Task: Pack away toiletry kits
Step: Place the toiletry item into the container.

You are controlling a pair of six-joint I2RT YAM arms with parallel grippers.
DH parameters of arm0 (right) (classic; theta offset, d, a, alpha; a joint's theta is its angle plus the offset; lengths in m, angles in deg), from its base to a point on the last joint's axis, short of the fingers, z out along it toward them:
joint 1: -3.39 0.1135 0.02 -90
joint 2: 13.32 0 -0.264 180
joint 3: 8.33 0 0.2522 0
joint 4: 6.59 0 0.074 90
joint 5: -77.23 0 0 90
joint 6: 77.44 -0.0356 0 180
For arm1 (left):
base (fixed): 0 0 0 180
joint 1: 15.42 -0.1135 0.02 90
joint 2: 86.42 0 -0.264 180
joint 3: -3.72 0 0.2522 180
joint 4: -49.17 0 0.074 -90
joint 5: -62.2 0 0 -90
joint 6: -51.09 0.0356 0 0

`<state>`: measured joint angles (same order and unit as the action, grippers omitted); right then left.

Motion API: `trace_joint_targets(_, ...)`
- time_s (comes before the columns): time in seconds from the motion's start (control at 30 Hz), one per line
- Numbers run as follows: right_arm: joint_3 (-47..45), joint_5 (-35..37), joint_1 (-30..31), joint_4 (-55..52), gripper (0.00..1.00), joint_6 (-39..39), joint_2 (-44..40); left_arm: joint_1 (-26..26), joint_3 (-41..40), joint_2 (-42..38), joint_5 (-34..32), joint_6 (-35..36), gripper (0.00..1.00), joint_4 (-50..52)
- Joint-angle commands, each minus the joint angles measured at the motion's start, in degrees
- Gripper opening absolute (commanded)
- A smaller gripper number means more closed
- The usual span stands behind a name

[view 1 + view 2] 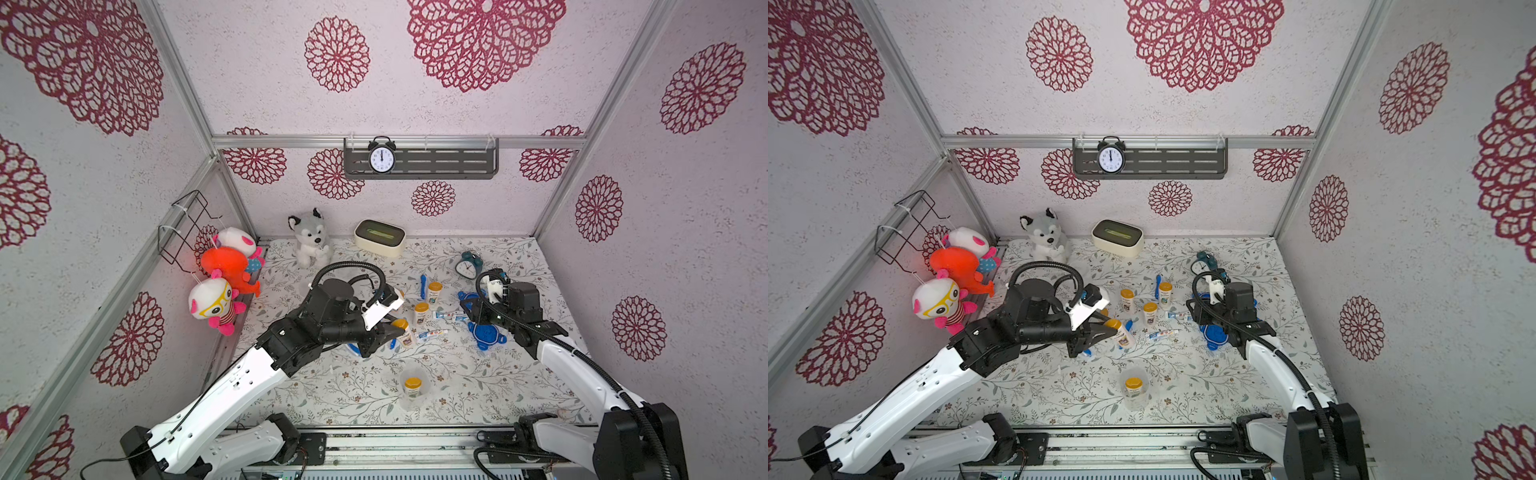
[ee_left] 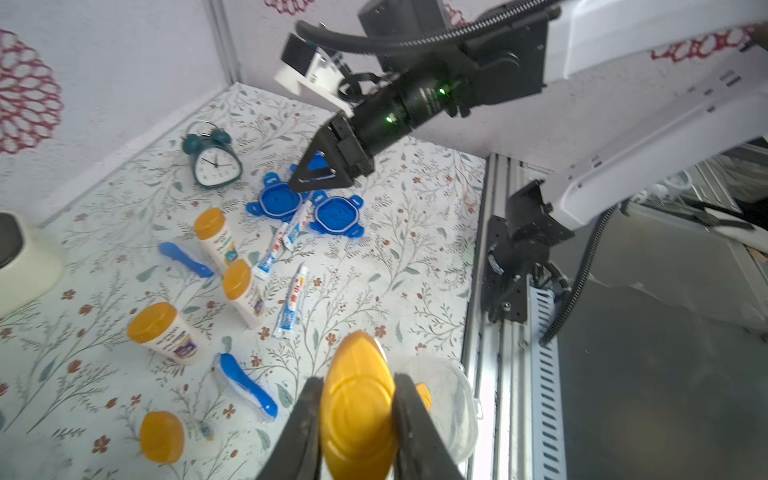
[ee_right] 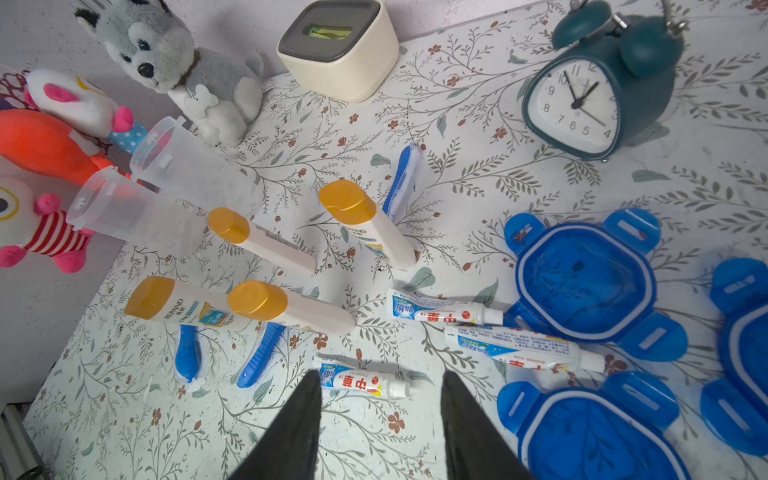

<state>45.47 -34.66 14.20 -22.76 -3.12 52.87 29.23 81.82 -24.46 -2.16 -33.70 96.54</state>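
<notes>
My left gripper [image 2: 358, 379] is shut on a white bottle with a yellow cap [image 1: 404, 331], lifted off the mat. A clear cup [image 1: 412, 390] near the front edge stands upright with another bottle inside. More bottles [image 1: 434, 291], blue toothbrushes [image 3: 261, 353], toothpaste tubes [image 1: 432, 333] and blue lids [image 1: 485, 334] lie mid-table. My right gripper [image 3: 381, 376] hangs open just above a small toothpaste tube [image 3: 361, 382], nothing between its fingers. Two empty clear cups [image 3: 187, 166] stand upright at the left.
A cream tissue box [image 1: 379, 237] and a husky plush [image 1: 309, 239] sit along the back wall. A teal alarm clock [image 1: 468, 264] stands behind the right gripper. Plush toys [image 1: 226, 282] hang at the left wall.
</notes>
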Motion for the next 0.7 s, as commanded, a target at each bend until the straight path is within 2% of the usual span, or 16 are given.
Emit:
trace_joint_targets(0.0,0.5,-2.8,-0.9,0.9,0.48,-0.8,-0.6,1.5,2.9,0.6,4.1,4.0,0.23,3.8)
trace_joint_targets(0.23,-0.1,-4.0,-1.9,1.1,0.48,-0.5,-1.4,3.9,5.2,2.1,5.1,6.1,0.24,8.8)
trace_joint_targets(0.67,-0.8,-6.2,-2.3,1.4,0.49,-0.6,-1.1,8.5,5.3,4.2,3.0,5.0,0.23,8.4)
